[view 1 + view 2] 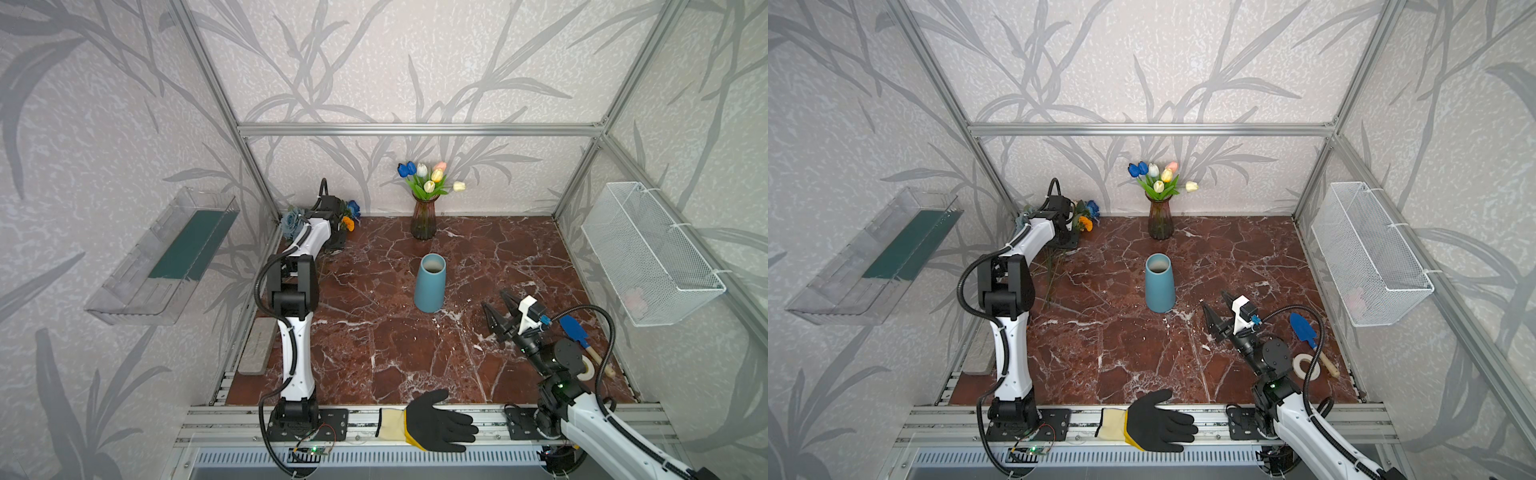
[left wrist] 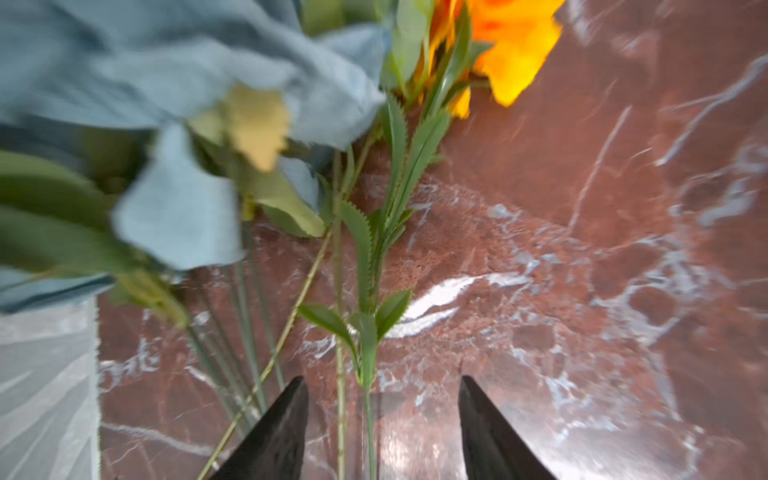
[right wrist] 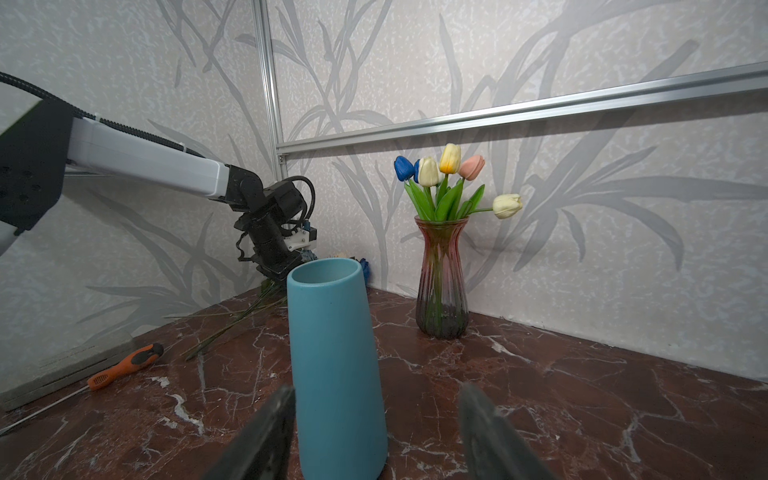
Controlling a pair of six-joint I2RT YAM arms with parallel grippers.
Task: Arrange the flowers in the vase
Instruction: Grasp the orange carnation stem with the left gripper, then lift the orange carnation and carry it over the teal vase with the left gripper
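Observation:
Loose flowers lie at the table's back left: a dusty-blue rose [image 1: 291, 222], a dark-blue rose [image 1: 353, 206] and an orange marigold [image 1: 348, 223]. My left gripper [image 2: 382, 380] hangs over their stems, open, with two thin green stems [image 2: 368, 415] running between its fingers, ungripped. An empty blue vase [image 1: 430, 282] stands upright mid-table. My right gripper [image 1: 494, 300] sits to the vase's right, pointed at it, open and holding nothing; the vase [image 3: 336, 353] stands near the middle of the right wrist view. In the left wrist view the rose [image 2: 166, 104] and marigold [image 2: 511, 54] are blurred.
A glass vase [image 1: 424, 218] of tulips [image 1: 430, 176] stands at the back wall. A blue trowel [image 1: 575, 330] and tape roll [image 1: 587, 368] lie right; a glove [image 1: 440, 419] rests on the front rail. A screwdriver [image 3: 124, 365] and grey block [image 1: 259, 345] lie left. Wire basket [image 1: 648, 253] on the right wall.

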